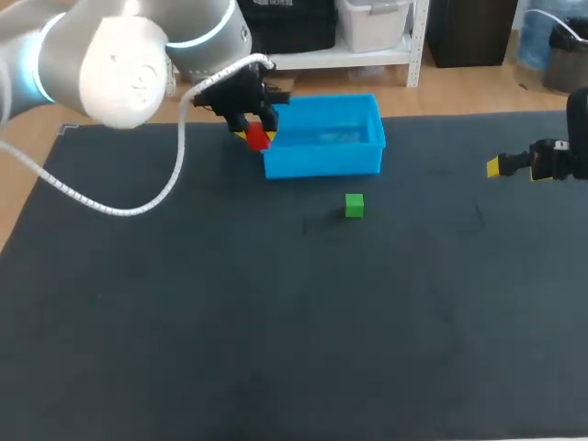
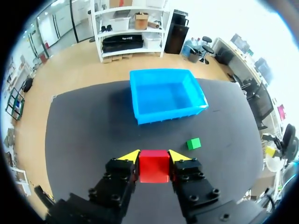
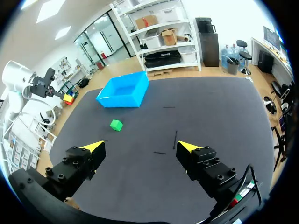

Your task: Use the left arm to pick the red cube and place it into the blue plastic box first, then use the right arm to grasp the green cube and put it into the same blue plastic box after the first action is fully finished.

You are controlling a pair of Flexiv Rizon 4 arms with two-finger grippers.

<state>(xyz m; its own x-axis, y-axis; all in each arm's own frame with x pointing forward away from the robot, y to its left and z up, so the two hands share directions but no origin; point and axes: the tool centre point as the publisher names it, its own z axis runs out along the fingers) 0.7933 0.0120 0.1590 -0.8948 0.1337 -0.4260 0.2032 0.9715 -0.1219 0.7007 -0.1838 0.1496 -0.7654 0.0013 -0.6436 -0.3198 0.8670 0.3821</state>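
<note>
Left gripper [image 2: 153,156] clamping red cube [image 2: 154,167] on two opposite flat faces; blue plastic box [image 2: 168,114] lying ahead of fingertips. Cube judged as being rigid, light, smooth-sided; central face grip suiting it. Green cube [image 2: 193,143] sitting ahead, off to one side. Right gripper [image 3: 141,147] standing with fingers apart, gripping nothing.

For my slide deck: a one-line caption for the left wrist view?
Left gripper shut on the red cube, blue plastic box ahead, green cube lying between them.

No readable text, no readable labels, no numbers, no signs on anything
</note>
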